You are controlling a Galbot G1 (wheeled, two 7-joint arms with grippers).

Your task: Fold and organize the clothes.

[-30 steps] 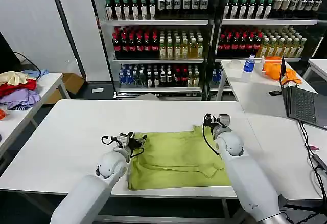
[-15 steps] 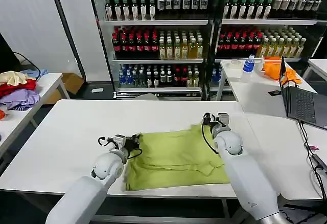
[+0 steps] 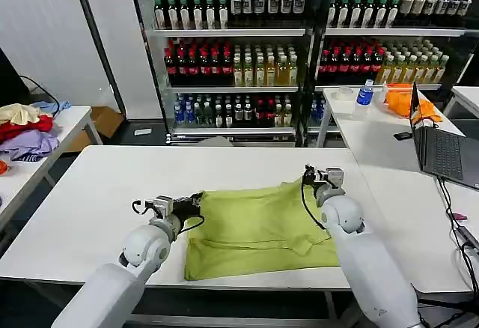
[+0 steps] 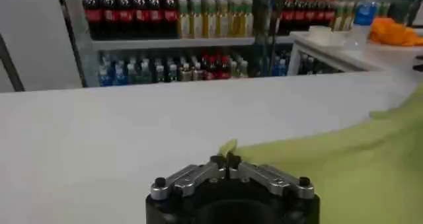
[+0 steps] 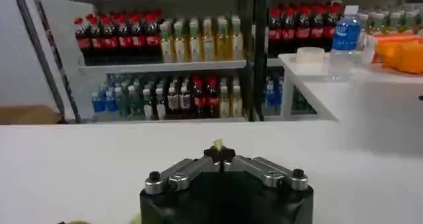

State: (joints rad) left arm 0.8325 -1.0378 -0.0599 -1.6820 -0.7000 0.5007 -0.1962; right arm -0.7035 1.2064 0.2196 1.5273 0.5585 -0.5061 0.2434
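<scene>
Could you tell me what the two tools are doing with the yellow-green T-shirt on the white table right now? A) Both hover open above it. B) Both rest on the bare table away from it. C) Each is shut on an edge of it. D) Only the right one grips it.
C: the left tool and right tool are each shut on an edge of the T-shirt.
</scene>
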